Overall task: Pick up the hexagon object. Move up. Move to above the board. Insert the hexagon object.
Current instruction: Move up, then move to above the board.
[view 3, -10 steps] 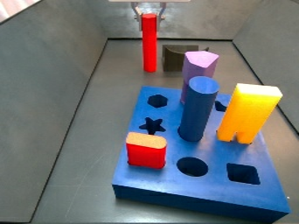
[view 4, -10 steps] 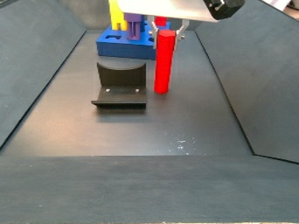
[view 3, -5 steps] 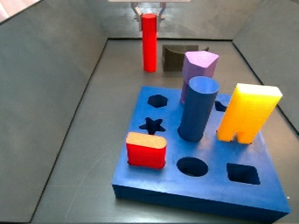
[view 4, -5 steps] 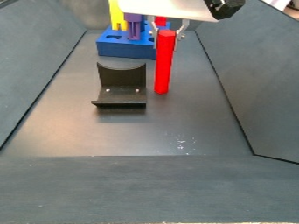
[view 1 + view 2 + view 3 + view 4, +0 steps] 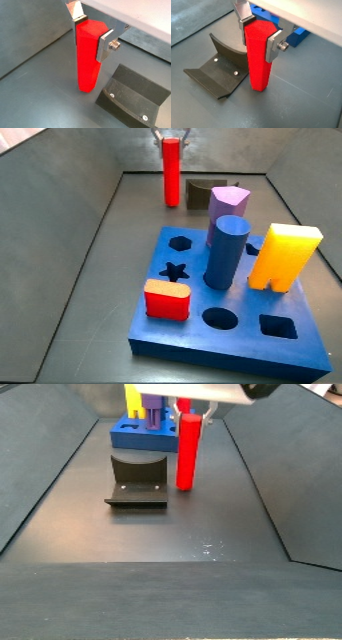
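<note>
End effector (image 5: pixel 90 33) clenched on the hexagon object (image 5: pixel 87 57) has climbed since a second ago, foot seemingly leaving the counter (image 5: pixel 147 544) — lift underway, board (image 5: pixel 227 333) next.

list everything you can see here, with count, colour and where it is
hexagon object: 1, bright red, upright at the far end of the floor, between the gripper's fingers
board: 1, blue, near end in a side view
purple prism: 1, at the board's far edge
blue cylinder: 1, upright in the board
yellow block: 1, on the board's right side
short red block: 1, tan top, board's left front
fixture: 1, dark, beside the hexagon object
gripper: 1, silver fingers, around the hexagon object's top
</note>
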{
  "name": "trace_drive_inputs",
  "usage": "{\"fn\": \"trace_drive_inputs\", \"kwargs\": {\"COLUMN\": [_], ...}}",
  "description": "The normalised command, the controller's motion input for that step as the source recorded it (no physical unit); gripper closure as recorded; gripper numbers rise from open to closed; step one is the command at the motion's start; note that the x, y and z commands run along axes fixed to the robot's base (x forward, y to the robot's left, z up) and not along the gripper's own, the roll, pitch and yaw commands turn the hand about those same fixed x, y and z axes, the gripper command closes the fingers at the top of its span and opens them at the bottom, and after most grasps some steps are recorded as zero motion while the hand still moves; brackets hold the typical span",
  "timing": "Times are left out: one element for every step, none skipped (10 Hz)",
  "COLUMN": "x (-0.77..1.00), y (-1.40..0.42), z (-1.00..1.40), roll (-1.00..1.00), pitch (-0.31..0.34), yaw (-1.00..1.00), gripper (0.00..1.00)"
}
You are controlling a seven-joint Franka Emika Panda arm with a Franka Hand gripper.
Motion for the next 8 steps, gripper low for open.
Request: {"fn": "trace_drive_inputs", "kwargs": {"x": [-0.04, -0.03, -0.02, -0.01, 0.22, 0.25, 0.26, 0.23], "y": [-0.08, -0.05, -0.04, -0.02, 0.63, 0.70, 0.66, 0.58], "z": [0.66, 0.55, 0.47, 0.24, 1.00, 1.00, 1.00, 0.98], "roll": [0.00, 0.01, 0.01, 0.02, 0.02, 0.02, 0.00, 0.00], "pitch": [0.017, 0.020, 0.024, 0.042, 0.467, 0.478, 0.435, 0.315], "yaw": [-0.02, -0.02, -0.01, -0.01, -0.08, -0.08, -0.08, -0.05], "gripper": [1.00, 1.00, 1.00, 1.00, 1.00, 1.00, 1.00, 1.00]}}
